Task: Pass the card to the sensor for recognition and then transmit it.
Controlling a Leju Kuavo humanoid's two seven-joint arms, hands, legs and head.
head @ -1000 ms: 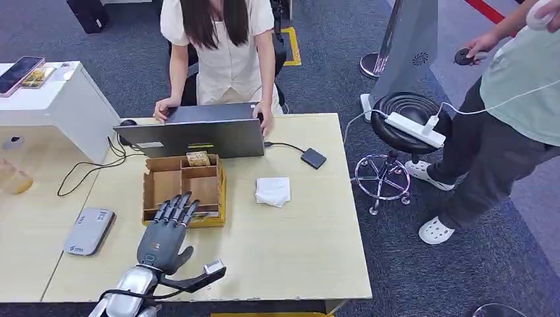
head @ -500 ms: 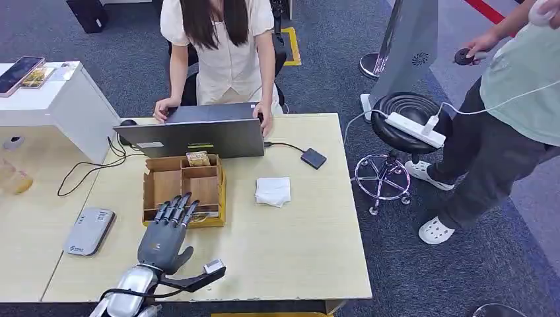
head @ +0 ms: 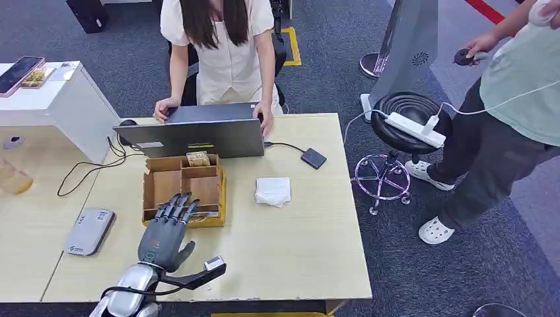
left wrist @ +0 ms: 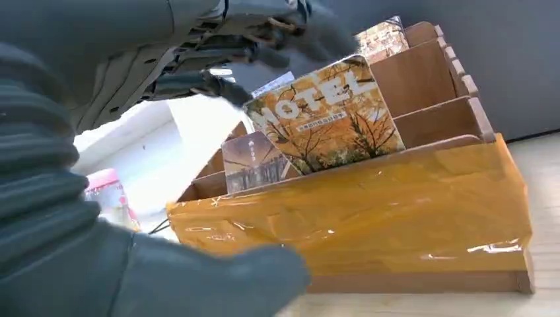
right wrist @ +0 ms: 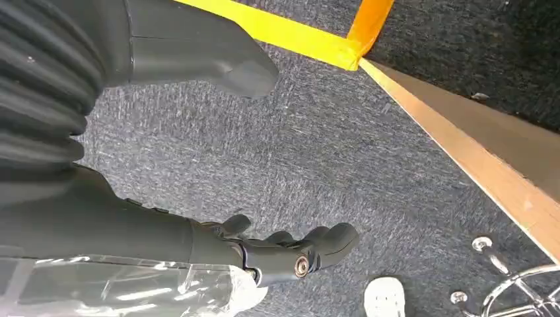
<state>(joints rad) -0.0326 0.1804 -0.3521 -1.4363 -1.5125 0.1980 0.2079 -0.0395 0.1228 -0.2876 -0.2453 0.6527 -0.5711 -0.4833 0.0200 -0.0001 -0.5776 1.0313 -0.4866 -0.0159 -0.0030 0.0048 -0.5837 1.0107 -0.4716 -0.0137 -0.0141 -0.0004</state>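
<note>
With its fingers (left wrist: 218, 56) spread and empty, the left hand (head: 166, 228) hovers over the cardboard organizer (head: 183, 191), reaching for the upright hotel card (left wrist: 323, 119) in the organizer's front slot.

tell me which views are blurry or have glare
Left wrist view: the left hand is close and soft, its fingertips smeared; the HOTEL card reads sharp; glare streaks the yellow tape on the cardboard organizer. Head view: evenly lit and sharp. Right wrist view: carpet in focus, the right hand slightly soft.

Cardboard box (left wrist: 422, 119) wrapped in glossy yellow tape; pale wood-look table (head: 297, 244).
</note>
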